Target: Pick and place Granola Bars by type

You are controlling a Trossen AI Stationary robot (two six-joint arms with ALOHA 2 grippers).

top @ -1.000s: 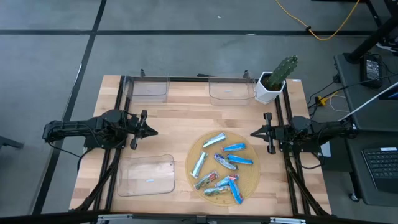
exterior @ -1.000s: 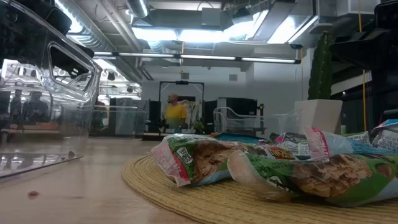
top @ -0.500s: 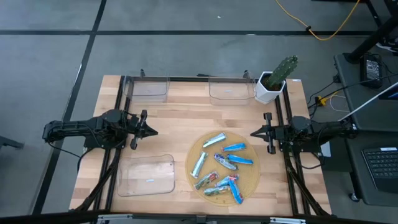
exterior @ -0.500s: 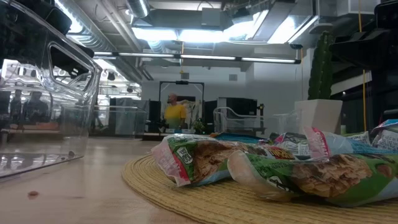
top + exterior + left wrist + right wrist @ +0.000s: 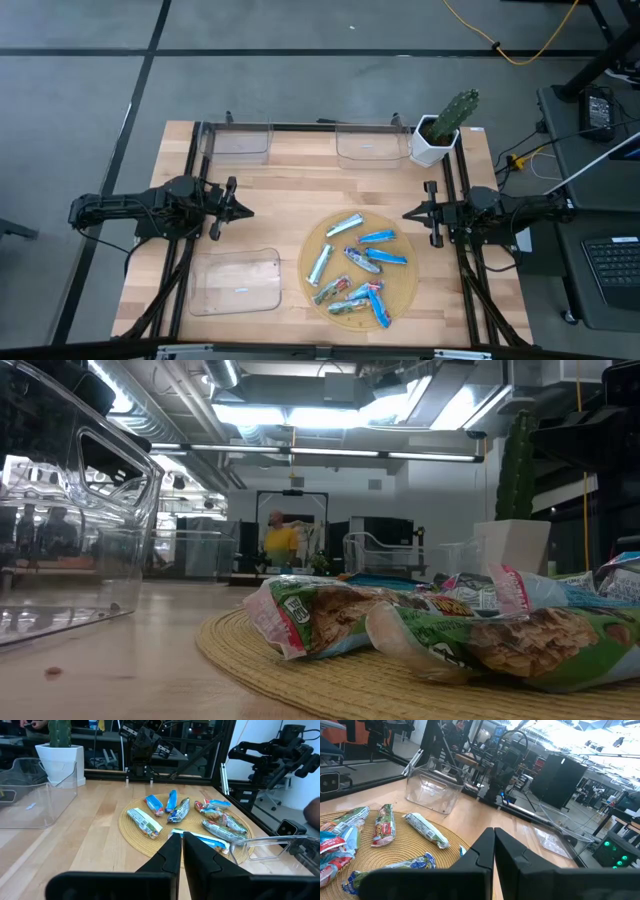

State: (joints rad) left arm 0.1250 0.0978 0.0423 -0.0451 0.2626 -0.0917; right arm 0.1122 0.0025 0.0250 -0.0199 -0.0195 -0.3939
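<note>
Several granola bars, blue, silver and green/red, lie in a loose heap on a round woven mat on the table's near right part. They fill the foreground of the low view and show in both wrist views. My left gripper hovers over the table's left part, shut, pointing toward the mat. My right gripper hovers by the right edge, shut, pointing left, just beyond the mat's far right rim. In the wrist views both pairs of fingertips meet, with nothing between them.
One clear plastic tray sits left of the mat near the front edge; two more stand along the far edge. A potted cactus stands at the far right corner. Bare wood lies between the grippers. A person stands far off in the room.
</note>
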